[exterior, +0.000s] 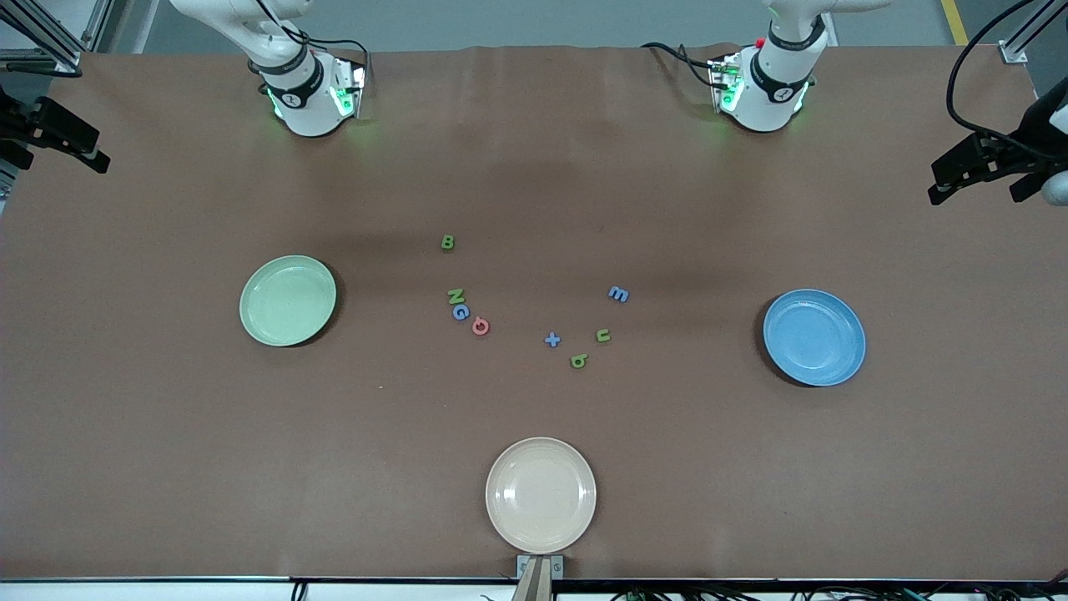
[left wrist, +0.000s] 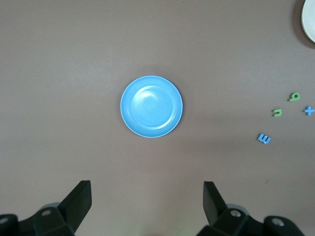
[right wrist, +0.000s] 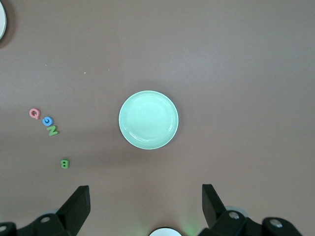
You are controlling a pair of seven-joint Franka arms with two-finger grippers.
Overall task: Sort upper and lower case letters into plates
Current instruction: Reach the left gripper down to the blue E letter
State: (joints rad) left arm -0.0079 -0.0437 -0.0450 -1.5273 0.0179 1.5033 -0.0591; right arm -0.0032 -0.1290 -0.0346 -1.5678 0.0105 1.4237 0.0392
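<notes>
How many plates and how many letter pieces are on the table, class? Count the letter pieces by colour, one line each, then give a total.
Plates: 3, the green plate, the blue plate and the cream plate
Green letter pieces: 4
Blue letter pieces: 3
Pink letter pieces: 1
Total: 11

1. The worktop (exterior: 167, 467) wears a matt brown covering, like paper or cloth, with faint creases near the arm bases.
2. The pale green plate (exterior: 288, 300) looks like smooth, glossy plastic or glazed ware, with soft highlights.
3. The bright blue plate (exterior: 814, 337) has the same smooth gloss.
4. The cream-beige plate (exterior: 541, 495) is smooth with a duller sheen.
5. The letters (exterior: 480, 325) between the green and blue plates look like matt coloured foam or plastic.
6. Each tool's fingers (left wrist: 78, 201) are matt black plastic.
</notes>
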